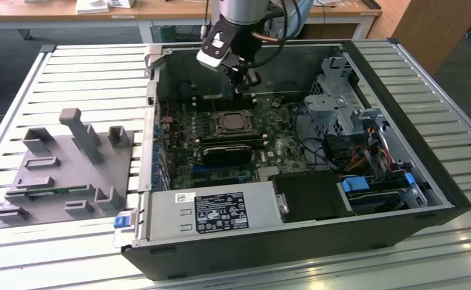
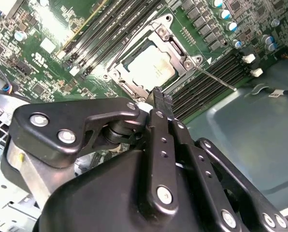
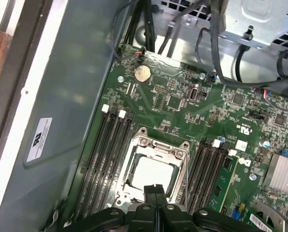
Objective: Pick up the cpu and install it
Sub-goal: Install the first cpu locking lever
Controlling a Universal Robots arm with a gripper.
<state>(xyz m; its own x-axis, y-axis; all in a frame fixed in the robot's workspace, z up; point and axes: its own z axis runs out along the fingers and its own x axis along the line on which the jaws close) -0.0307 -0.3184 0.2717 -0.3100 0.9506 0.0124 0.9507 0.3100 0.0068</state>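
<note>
Pincer [image 3: 153,189], fingertips pressed together and holding nothing, hangs near the cpu [image 1: 233,122], seated in the motherboard socket [image 3: 156,145] just above centre of the exterior view, inside the open case [image 1: 259,254].

The arm [image 1: 244,13] enters the exterior view at twelve o'clock and reaches down toward six, leaning slightly to five. Under its grey last segment sits the wrist [image 1: 223,42], with a pale block at its seven o'clock side (dark cables [image 1: 278,45] loop off at three o'clock). The black gripper [image 1: 244,89] hangs from it, pointing downward. In the second wrist view its fingers [image 2: 157,99] press together with nothing between them, and the linkage bars [image 2: 76,126] are folded inward. In the first wrist view the fingertips [image 3: 149,189] meet along a thin seam.
</note>
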